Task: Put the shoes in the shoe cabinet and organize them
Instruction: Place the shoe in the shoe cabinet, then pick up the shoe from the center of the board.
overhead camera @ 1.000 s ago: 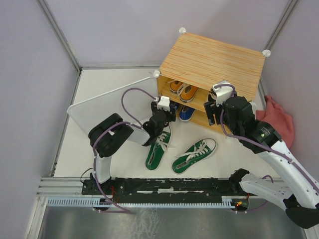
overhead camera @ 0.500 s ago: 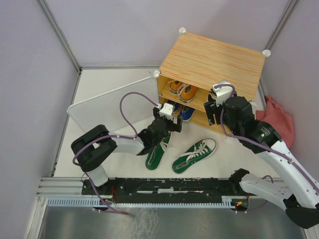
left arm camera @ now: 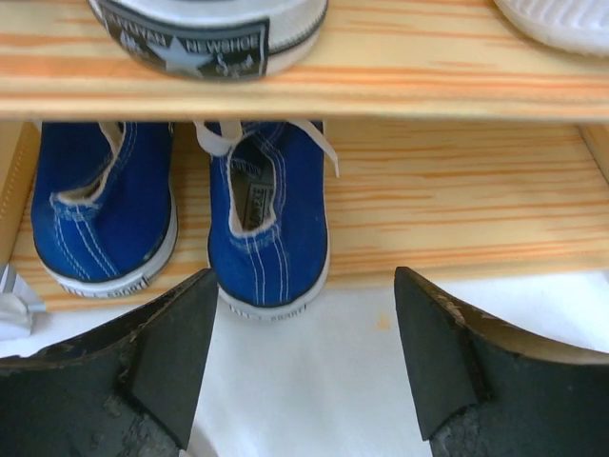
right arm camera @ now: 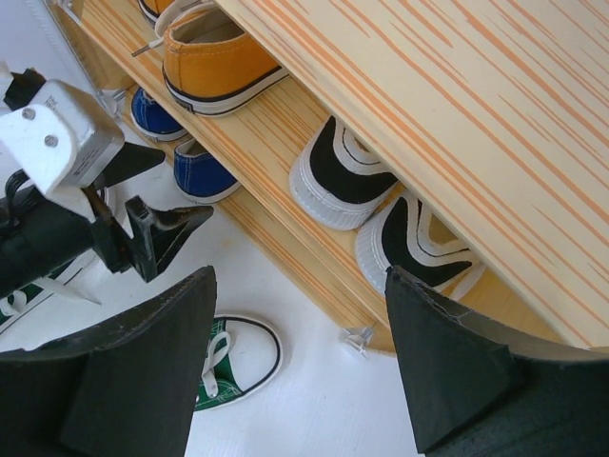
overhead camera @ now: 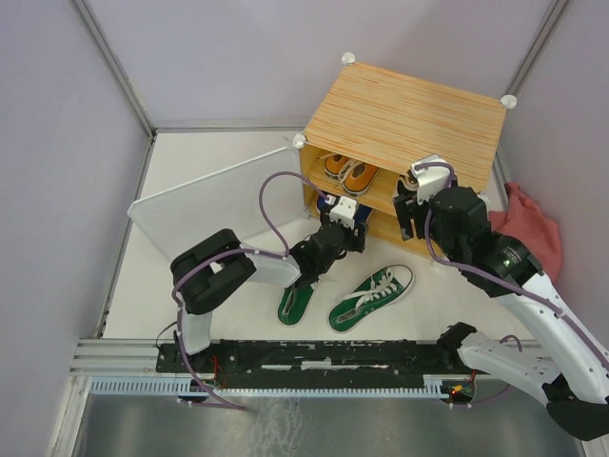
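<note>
The shoe cabinet (overhead camera: 409,119) stands at the back right with its front open. An orange pair (overhead camera: 350,173) and a black pair (right arm camera: 343,176) sit on the upper shelf. Two blue shoes (left arm camera: 268,224) lie side by side on the bottom shelf, heels outward. Both green shoes (overhead camera: 371,297) lie on the floor in front; my left arm covers part of one (overhead camera: 297,305). My left gripper (left arm camera: 303,278) is open and empty just before the blue heels, touching nothing. My right gripper (right arm camera: 300,278) hangs open and empty above the cabinet's lower front edge.
The pale door panel (overhead camera: 209,205) stands open to the left of the cabinet. A pink cloth (overhead camera: 523,224) lies to the cabinet's right. Grey walls close in the floor on three sides.
My left gripper has swung right along the cabinet front, off the green shoe, to face the blue pair. The right arm has barely moved.
</note>
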